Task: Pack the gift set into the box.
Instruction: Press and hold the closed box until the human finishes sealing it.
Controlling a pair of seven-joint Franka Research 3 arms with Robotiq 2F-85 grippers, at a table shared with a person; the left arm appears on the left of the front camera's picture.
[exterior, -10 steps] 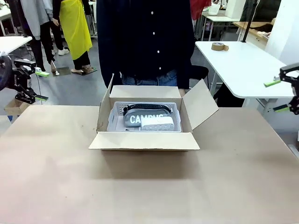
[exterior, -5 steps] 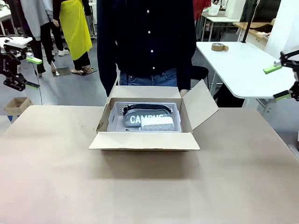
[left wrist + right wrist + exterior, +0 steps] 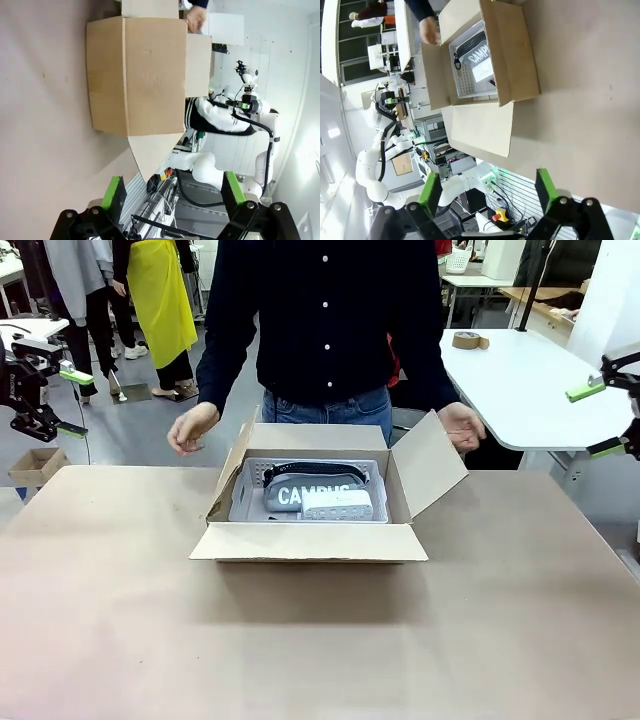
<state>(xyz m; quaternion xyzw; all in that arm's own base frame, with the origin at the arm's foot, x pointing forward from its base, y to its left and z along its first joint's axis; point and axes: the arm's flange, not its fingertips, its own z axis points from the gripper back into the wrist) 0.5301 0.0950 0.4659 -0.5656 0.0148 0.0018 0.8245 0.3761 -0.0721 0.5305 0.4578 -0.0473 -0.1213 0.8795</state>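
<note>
The gift set (image 3: 310, 495) is sitting inside the box (image 3: 308, 542) at the centre of the frame, with the flaps standing open. The left gripper (image 3: 70, 402) at the upper left edge and the right gripper (image 3: 598, 420) at the right edge are both hanging released and empty, well apart from the carton. The person is holding one hand (image 3: 190, 428) left of the box and the other hand (image 3: 462, 426) by the right flap. Closing is probably coming next, so the arms are best keeping clear, and any flap push is needing slow, flat contact near the fold.
</note>
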